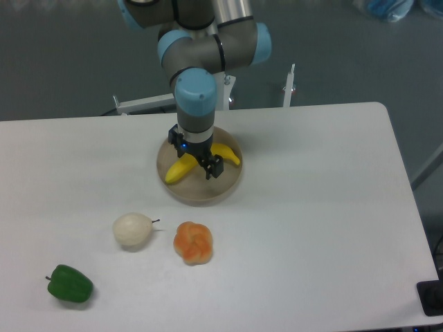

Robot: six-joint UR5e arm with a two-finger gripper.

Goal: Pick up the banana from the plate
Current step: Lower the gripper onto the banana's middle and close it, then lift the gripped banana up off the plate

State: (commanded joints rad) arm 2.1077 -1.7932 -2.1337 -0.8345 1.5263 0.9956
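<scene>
The yellow banana (178, 170) lies across the round beige plate (201, 192) near the table's middle back. My gripper (196, 157) hangs straight over the banana's middle and hides that part; only the banana's left end and its right tip (230, 155) show. One dark finger (214, 168) reaches down on the near side of the banana, another sits at the far left. The fingers stand apart on either side of the fruit, so the gripper looks open. Whether the pads touch the banana cannot be told.
In front of the plate lie an orange-red lumpy fruit (193, 242), a white round fruit (132, 230) with a stem, and a green pepper (70, 283) near the front left. The robot's base (201, 83) stands behind the plate.
</scene>
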